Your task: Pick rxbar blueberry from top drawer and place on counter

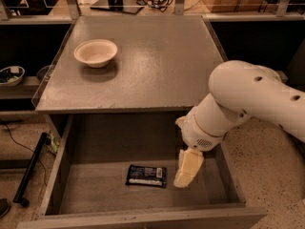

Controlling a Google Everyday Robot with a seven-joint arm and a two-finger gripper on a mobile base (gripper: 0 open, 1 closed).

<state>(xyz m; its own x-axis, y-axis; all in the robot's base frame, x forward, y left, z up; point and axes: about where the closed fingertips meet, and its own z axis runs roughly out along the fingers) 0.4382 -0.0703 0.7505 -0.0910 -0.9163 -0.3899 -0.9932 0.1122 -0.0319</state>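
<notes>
The rxbar blueberry (146, 175), a small flat dark wrapper with pale text, lies on the floor of the open top drawer (95, 194), near the middle front. My gripper (186, 173) hangs inside the drawer just to the right of the bar, its cream fingers pointing down, a short gap from the wrapper. The white arm reaches in from the right. Above and behind the drawer spreads the grey counter (157, 66).
A cream bowl (96, 52) stands on the counter's back left. The drawer's side walls and front panel (143, 218) box in the gripper. Dark side shelves hold a bowl (10, 75) at left. Cables and a black stand lie beyond the counter.
</notes>
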